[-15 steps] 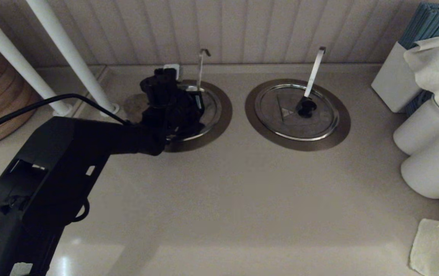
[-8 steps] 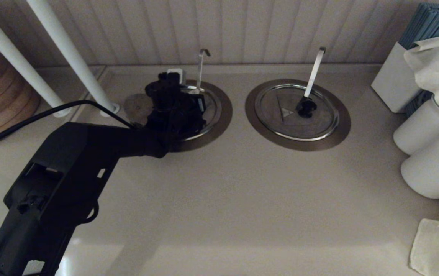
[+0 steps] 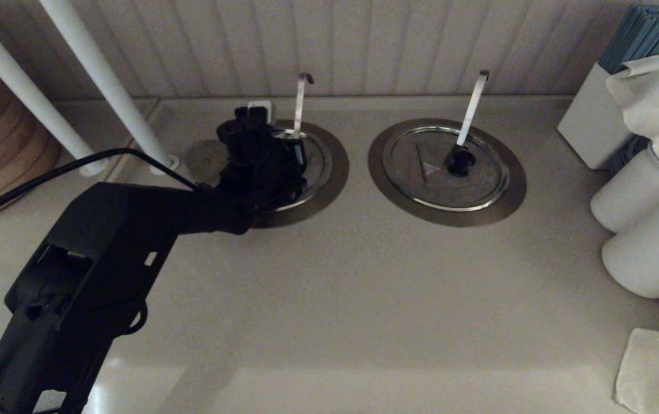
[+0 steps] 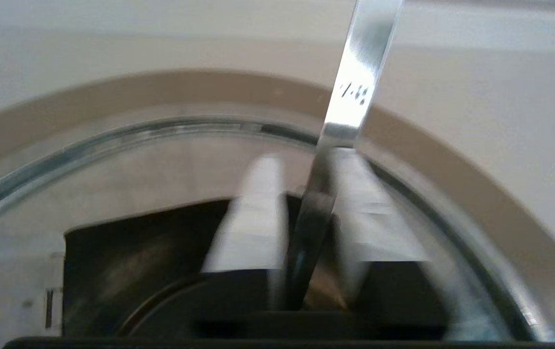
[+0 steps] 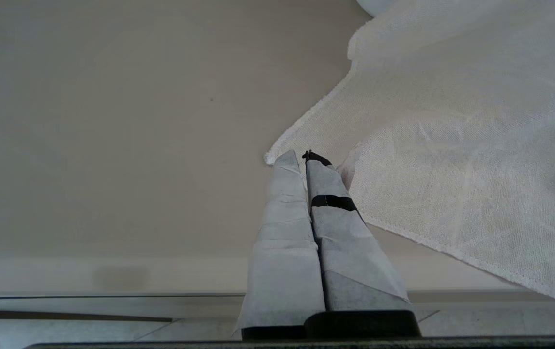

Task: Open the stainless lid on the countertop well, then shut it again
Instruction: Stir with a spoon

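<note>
The stainless lid [image 3: 317,164] lies flat in the left countertop well, ringed by the brushed collar [image 3: 338,172]. My left gripper [image 3: 261,112] hovers low over the lid's middle and hides the black knob. In the left wrist view its fingers [image 4: 253,218] stand apart over the lid [image 4: 137,165], with only the mirrored ladle handle [image 4: 364,68] showing between them, so the gripper is open. The handle [image 3: 301,100] rises at the lid's far edge. My right gripper [image 5: 304,157] is shut on nothing, low over the counter beside a white cloth [image 5: 452,145], out of the head view.
A second lidded well [image 3: 416,178] with a black knob [image 3: 459,163] lies to the right. White jars [image 3: 634,195] and a draped cloth [image 3: 657,103] crowd the right edge. Two white poles [image 3: 105,86] and a small grey disc [image 3: 206,160] stand left of the wells, with the wall close behind.
My left arm shifted right and slightly away from the wall over the left lid, then almost stopped. The lid and ladle handle stayed in place.
</note>
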### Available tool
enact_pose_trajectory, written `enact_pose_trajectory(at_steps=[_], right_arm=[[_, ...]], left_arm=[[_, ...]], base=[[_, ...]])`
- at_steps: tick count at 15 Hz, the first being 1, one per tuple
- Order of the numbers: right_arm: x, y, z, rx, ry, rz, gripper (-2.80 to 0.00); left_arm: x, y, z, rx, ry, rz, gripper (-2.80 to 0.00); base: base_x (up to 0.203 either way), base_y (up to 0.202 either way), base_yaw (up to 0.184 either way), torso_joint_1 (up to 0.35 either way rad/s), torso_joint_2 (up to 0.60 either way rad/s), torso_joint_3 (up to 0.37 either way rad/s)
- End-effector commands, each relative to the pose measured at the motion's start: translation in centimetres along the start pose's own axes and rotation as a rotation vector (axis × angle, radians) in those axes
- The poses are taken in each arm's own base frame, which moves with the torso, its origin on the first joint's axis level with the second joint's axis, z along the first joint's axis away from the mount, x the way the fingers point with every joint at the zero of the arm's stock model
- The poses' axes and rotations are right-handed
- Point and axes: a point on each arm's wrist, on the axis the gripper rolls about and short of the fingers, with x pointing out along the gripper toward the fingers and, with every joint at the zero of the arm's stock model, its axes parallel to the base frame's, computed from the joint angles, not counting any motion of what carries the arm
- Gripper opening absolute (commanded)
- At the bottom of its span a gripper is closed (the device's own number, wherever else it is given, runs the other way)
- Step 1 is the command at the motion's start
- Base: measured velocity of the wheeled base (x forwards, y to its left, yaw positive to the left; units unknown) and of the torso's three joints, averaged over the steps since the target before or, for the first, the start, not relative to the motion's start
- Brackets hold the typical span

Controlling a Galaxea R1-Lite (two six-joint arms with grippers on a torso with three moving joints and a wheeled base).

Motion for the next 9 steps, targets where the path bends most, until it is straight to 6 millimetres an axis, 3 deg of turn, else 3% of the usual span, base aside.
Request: enact_pose_trajectory(at_steps=[1,4,9], right_arm=[[0.0,0.0,0.0,0.000,0.001,0.000,-2.80],[0.0,0.0,0.0,0.000,0.001,0.000,-2.80],[0.0,0.0,0.0,0.000,0.001,0.000,-2.80]], left_arm=[[-0.1,0.0,0.7,-0.003,-0.018,-0.002,0.00],[-0.3,-0.2,1.3,0.001,0.004,-0.035,0.00],[-0.1,-0.3,-0.4,0.008,0.074,-0.101,0.00]], base=[[0.000,0.000,0.000,0.000,0.00,0.000],[0.000,0.000,0.000,0.000,0.00,0.000],[0.000,0.000,0.000,0.000,0.00,0.000]])
